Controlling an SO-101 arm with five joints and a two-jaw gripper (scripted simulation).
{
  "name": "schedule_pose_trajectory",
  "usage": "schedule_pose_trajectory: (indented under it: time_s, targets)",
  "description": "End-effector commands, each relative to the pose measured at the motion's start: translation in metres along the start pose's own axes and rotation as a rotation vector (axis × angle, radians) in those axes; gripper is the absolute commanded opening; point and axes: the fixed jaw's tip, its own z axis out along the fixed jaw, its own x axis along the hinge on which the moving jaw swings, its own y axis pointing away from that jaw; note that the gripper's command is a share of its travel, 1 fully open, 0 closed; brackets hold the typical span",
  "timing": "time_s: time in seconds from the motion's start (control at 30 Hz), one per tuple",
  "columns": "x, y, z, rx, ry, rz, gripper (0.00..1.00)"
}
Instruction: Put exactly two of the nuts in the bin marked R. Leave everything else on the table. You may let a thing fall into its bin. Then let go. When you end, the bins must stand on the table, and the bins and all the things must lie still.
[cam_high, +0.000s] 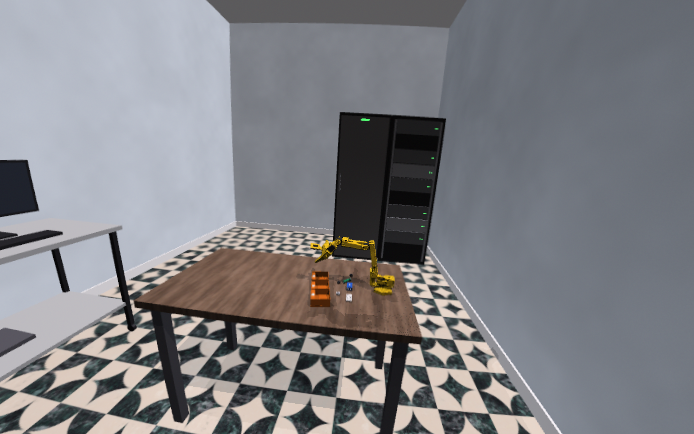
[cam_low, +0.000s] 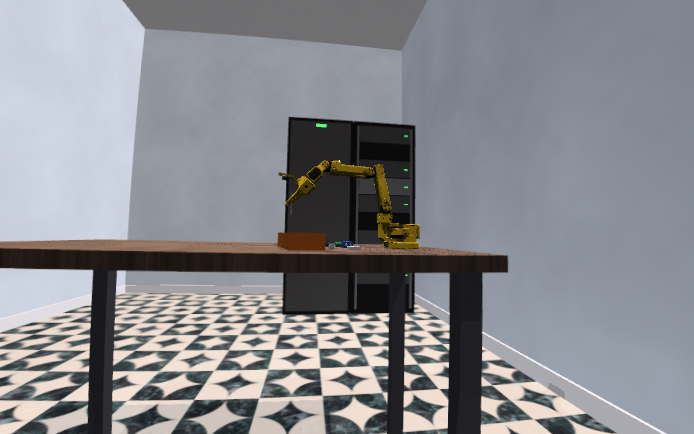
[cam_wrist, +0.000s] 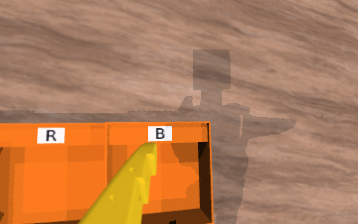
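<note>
The yellow arm (cam_low: 376, 189) rose from its base near the right rear of the desk (cam_high: 245, 291) and reached out to the left, with the end effector (cam_low: 291, 189) held high above the far end of the row of orange bins (cam_high: 320, 289). Its jaws stood spread wide with nothing between them.

In the wrist view, the fixed finger (cam_wrist: 132, 185) pointed down over the bin marked B (cam_wrist: 160, 170), its tip close under that bin's white label. The bin marked R (cam_wrist: 55, 175) sat touching the B bin on its left, sharing a wall; the part of its floor in view showed nothing lying in it, though its lower part was cut off by the frame edge. The arm's shadow fell across the desk to the right of the B bin and beyond it.

In the top view, the small parts (cam_high: 347, 286) lay on the desk between the bins and the arm's base: dark, blue, green and white specks, too small to sort, so the nuts were probably among them but could not be picked out individually. The bins stood flat on the desk
</note>
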Motion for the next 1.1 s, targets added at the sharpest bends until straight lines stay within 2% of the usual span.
schedule_pose_trajectory:
  time_s: [0.0, 0.43, 1.07]
  targets:
    - [-0.016, -0.002, -0.01, 0.016, -0.073, -0.012, 1.0]
    - [-0.014, -0.002, -0.007, 0.013, -0.061, -0.012, 1.0]
    - [0.025, 0.009, 0.032, -0.04, 0.119, -0.013, 1.0]
